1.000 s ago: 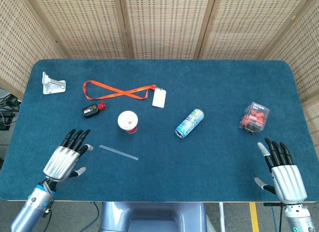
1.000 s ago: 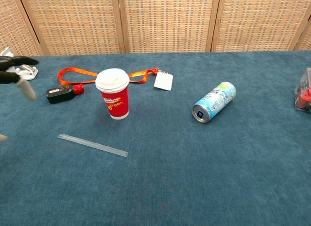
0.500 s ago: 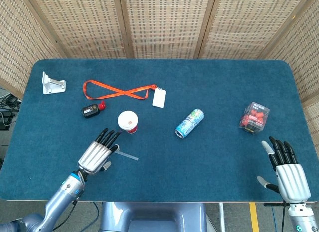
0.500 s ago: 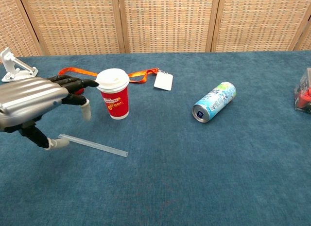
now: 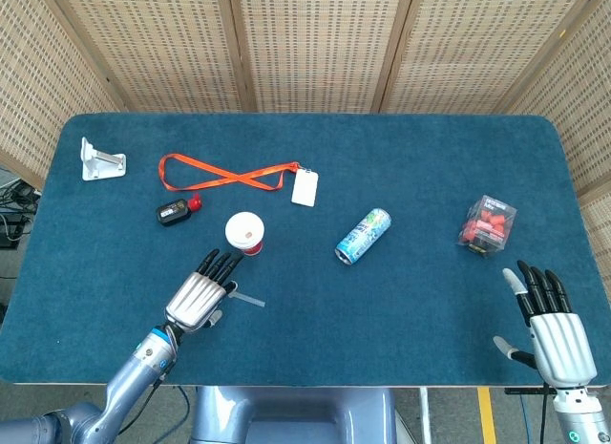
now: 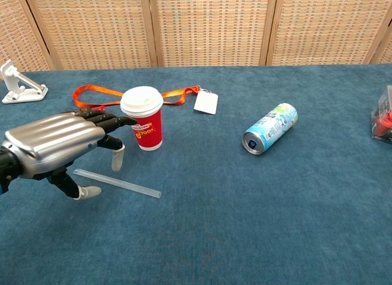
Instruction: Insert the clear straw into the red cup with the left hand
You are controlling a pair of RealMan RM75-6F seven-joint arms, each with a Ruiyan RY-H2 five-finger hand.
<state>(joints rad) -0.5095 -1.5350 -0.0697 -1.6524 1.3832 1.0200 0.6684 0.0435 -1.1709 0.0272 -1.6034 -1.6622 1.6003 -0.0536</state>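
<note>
The red cup [image 6: 142,117] with a white lid [image 5: 244,230] stands upright left of the table's middle. The clear straw [image 6: 125,185] lies flat on the blue cloth in front of it, its right end showing [image 5: 250,300] past my left hand. My left hand [image 6: 54,144] [image 5: 199,297] hovers palm down over the straw's left part, fingers spread, pointing toward the cup and holding nothing. My right hand [image 5: 554,334] stays open at the near right edge, far from both; the chest view does not show it.
A blue drink can [image 5: 364,235] lies on its side right of the cup. An orange lanyard [image 5: 220,173] with a white badge [image 5: 305,187], a black-and-red device [image 5: 174,211] and a white bracket [image 5: 98,160] lie at the back left. A clear box of red pieces [image 5: 488,223] sits right.
My left hand has swung in from the near left edge toward the cup and now hangs over the straw. The straw, cup and right hand have stayed put.
</note>
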